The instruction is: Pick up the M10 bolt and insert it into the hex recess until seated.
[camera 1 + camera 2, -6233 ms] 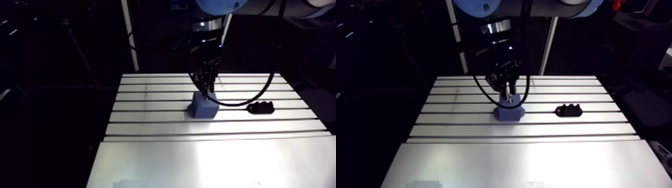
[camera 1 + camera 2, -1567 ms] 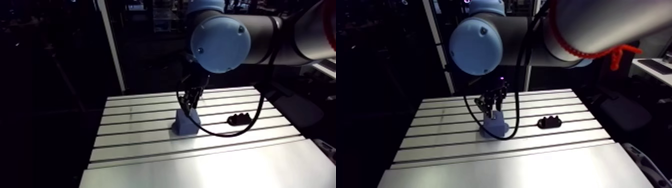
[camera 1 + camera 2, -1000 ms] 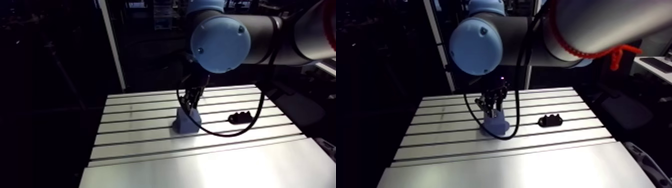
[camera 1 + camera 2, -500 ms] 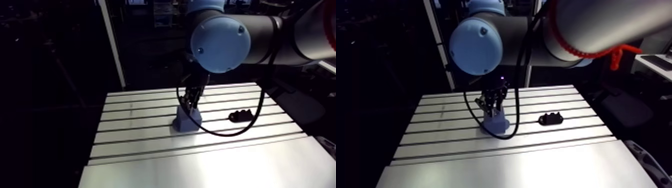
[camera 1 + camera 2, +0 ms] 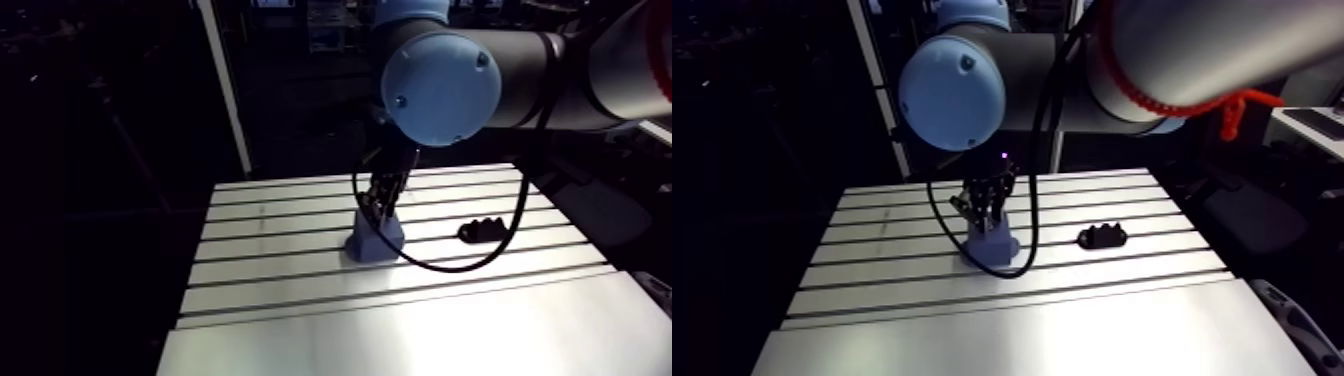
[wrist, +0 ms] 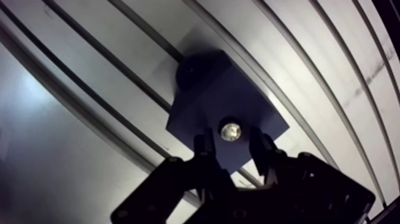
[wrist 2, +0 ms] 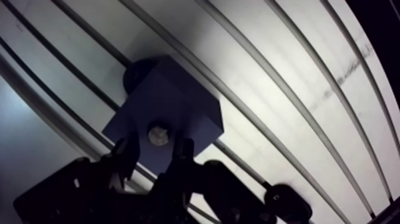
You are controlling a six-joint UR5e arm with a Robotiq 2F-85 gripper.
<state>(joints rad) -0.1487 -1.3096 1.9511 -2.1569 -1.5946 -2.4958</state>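
In the arm view the gripper [image 5: 378,208] hangs straight over a blue block [image 5: 374,243] that stands near the middle of the slotted table [image 5: 260,272]. A small black part [image 5: 482,231] lies at 3 o'clock from the block, well apart from it. In the wrist view the M10 bolt [image 6: 231,130] sits in the top face of the block, and only its shiny head shows. Seen from the gripper, the head is at 12 o'clock, between the two fingers [image 6: 204,146]. They are narrowly apart, with a thin gap on each side, and hold nothing.
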